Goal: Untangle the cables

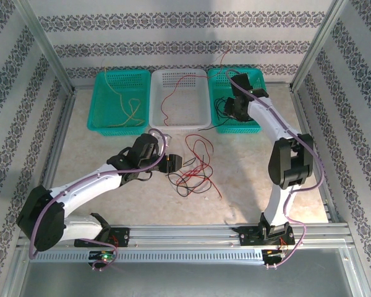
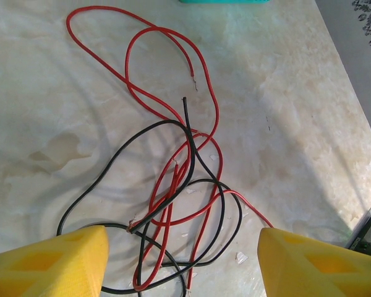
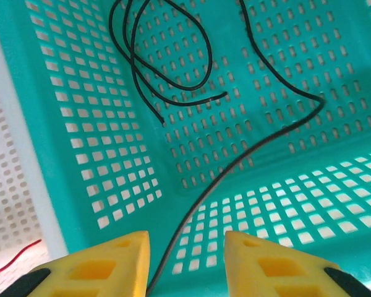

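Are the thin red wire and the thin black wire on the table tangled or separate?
Tangled: the thin red wire and the thin black wire cross several times in one loose heap.

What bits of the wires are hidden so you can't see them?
1. Right wrist view: the black wire runs off the bottom edge beside the right gripper, so its end is cut off.
2. Left wrist view: the red wire goes behind a yellow finger of the left gripper.
3. Top view: the tangle is too small to tell which wire lies on top.
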